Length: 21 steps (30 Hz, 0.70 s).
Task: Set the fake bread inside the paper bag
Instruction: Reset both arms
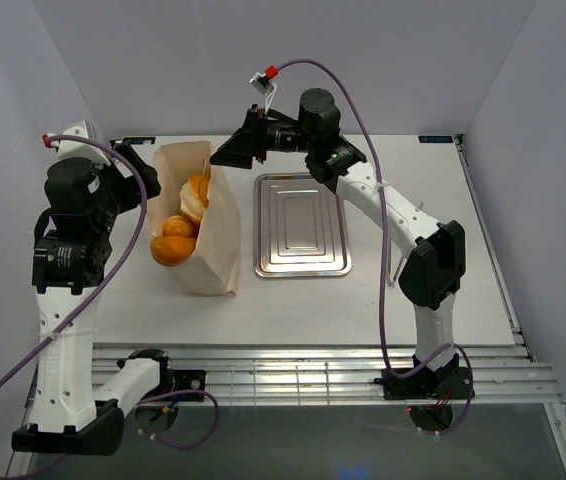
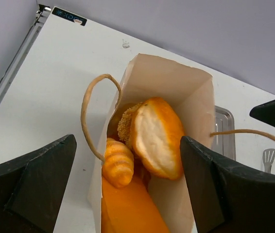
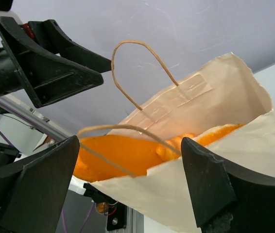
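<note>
The bread (image 1: 185, 225) sits inside the upright bag (image 1: 218, 250), at nine o'clock of the tray (image 1: 301, 225). The left gripper (image 2: 128, 141) and right gripper (image 3: 130, 141) gape wide, holding nothing, flanking its mouth. Loading looks finished.

readable text: none | dark sticker (image 2: 69, 16) at table (image 2: 45, 97) corner: print too small to read

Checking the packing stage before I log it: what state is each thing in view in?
paper bag: mouth open, bread inside.
fake bread: every piece in view sits in the bag.
metal tray: flat on the table, nothing on it.
left gripper: open, holding nothing.
right gripper: open, holding nothing.
</note>
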### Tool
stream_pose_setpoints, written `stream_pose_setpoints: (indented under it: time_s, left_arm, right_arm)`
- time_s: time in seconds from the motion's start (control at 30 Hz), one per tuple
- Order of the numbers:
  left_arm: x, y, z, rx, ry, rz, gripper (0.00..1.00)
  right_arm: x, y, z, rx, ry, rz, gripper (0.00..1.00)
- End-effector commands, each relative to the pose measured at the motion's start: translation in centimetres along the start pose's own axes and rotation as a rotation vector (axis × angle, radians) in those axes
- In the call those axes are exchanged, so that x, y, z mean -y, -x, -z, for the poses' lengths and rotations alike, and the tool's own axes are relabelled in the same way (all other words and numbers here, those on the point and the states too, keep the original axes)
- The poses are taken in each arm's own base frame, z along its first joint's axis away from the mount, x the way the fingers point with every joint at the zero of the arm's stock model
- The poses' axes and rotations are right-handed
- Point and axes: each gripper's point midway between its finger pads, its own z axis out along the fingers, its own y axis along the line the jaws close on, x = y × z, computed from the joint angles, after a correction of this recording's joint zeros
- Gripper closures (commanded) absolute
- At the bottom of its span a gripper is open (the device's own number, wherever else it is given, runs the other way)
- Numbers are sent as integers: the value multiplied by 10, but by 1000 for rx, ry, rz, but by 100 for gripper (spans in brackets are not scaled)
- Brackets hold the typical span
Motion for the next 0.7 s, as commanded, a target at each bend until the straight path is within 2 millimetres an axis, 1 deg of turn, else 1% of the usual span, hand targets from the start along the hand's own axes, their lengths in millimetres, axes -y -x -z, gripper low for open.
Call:
stream_pose_setpoints:
  time_s: [0.0, 0.07, 0.23, 0.27, 0.33, 0.37, 0.4, 0.43, 0.47, 0.5, 0.53, 0.57, 0.6, 0.63, 0.67]
  left_arm:
    - [-8, 15, 20, 48, 42, 14, 2]
    - [-10, 17, 26, 54, 55, 19, 2]
    - [-21, 33, 48, 136, 103, 30, 2]
    - [-24, 38, 57, 165, 111, 39, 2]
    - [-33, 47, 68, 212, 157, 50, 2]
    - [-37, 51, 77, 239, 171, 59, 2]
    - [-42, 55, 83, 265, 199, 67, 2]
    - [-44, 58, 89, 282, 204, 74, 2]
    - [-45, 60, 96, 301, 201, 80, 2]
    - [-45, 61, 99, 309, 200, 86, 2]
    - [-44, 61, 100, 310, 192, 92, 2]
    - [-43, 61, 102, 312, 184, 97, 2]
    - [-42, 60, 105, 316, 172, 105, 2]
    - [-40, 59, 106, 315, 158, 110, 2]
    - [-35, 54, 104, 298, 128, 123, 2]
  right_arm:
    - [-21, 17, 9, 40, -3, 76, 10]
    - [-21, 17, 10, 36, -15, 77, 10]
    - [-23, 16, 16, 33, -45, 86, 10]
    - [-26, 18, 20, 40, -64, 92, 10]
    - [-22, 14, 28, 27, -130, 97, 10]
    - [-27, 22, 37, 57, -180, 117, 10]
    - [-23, 15, 46, 33, -232, 113, 10]
    - [-24, 15, 53, 43, -263, 127, 10]
    - [-28, 16, 67, 65, -313, 142, 10]
    - [-31, 15, 75, 74, -334, 158, 10]
    - [-27, 13, 86, 72, -375, 157, 10]
    - [-35, 20, 100, 100, -418, 165, 10]
    - [-27, 10, 112, 87, -463, 134, 10]
    - [-18, 7, 126, 92, -516, 109, 10]
    - [-22, 2, 144, 102, -573, 91, 10]
